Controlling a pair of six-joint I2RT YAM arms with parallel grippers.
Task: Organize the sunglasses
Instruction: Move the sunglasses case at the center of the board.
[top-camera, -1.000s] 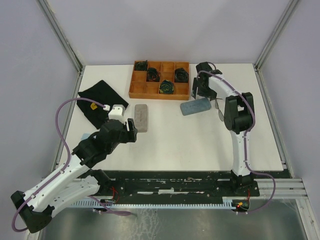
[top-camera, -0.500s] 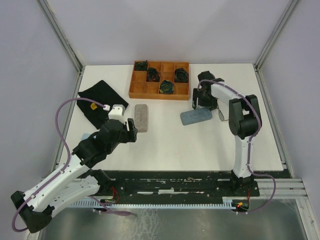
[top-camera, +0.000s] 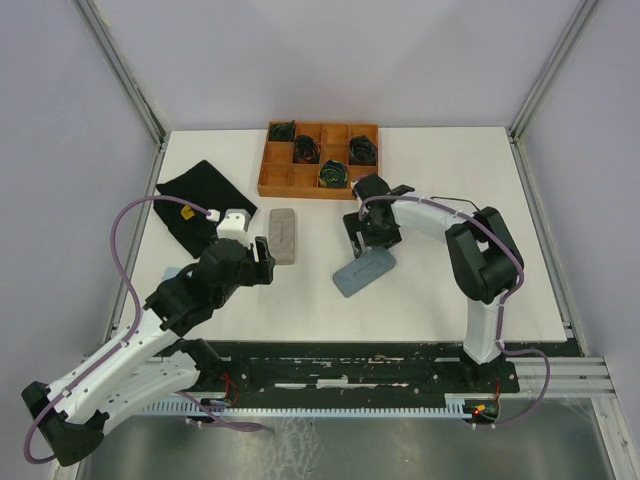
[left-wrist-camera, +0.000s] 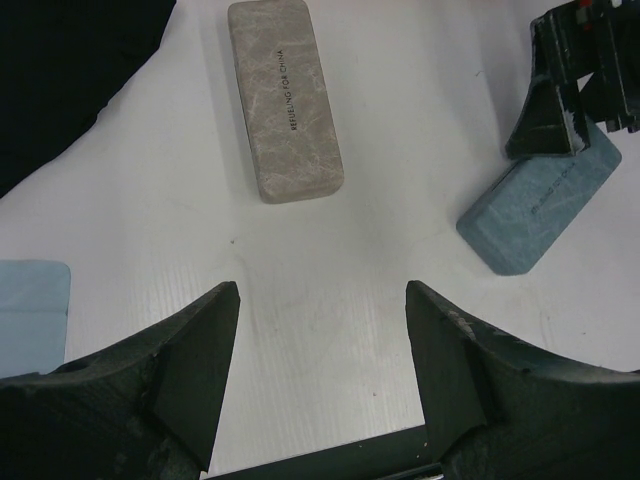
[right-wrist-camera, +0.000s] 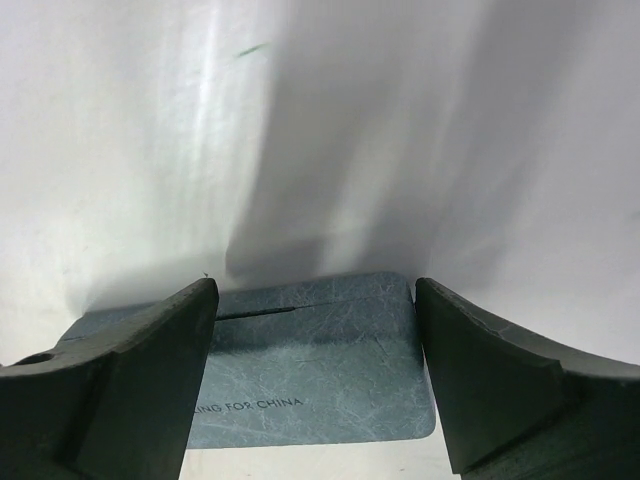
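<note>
Sunglasses are showing up for us only as part of a thin dark frame beyond the right arm in the overhead view; the rest may be lying hidden under the arm (top-camera: 430, 212), but we cannot tell. Reading the overhead view as a clock face with twelve at the far edge, we are holding the right gripper (top-camera: 366, 236) near the centre of the table (top-camera: 420, 290). Its jaws are spread wide over the one o'clock end of the blue case (top-camera: 362, 270) and are gripping nothing. Whether its fingers (right-wrist-camera: 500, 380) are touching the fabric we cannot say. The left gripper (top-camera: 256, 262) is hanging at about eight o'clock over bare table, jaws also wide and empty, with the grey case (top-camera: 283, 235) just beyond it toward three. Both cases are lying shut. At twelve the wooden tray (top-camera: 300, 192) is holding dark green coiled bundles (top-camera: 333, 174), and a black cloth (top-camera: 205, 200) is lying at ten. We are judging the job barely begun: no pair is stowed that we can see, so casing and placing both are all left to do.
</note>
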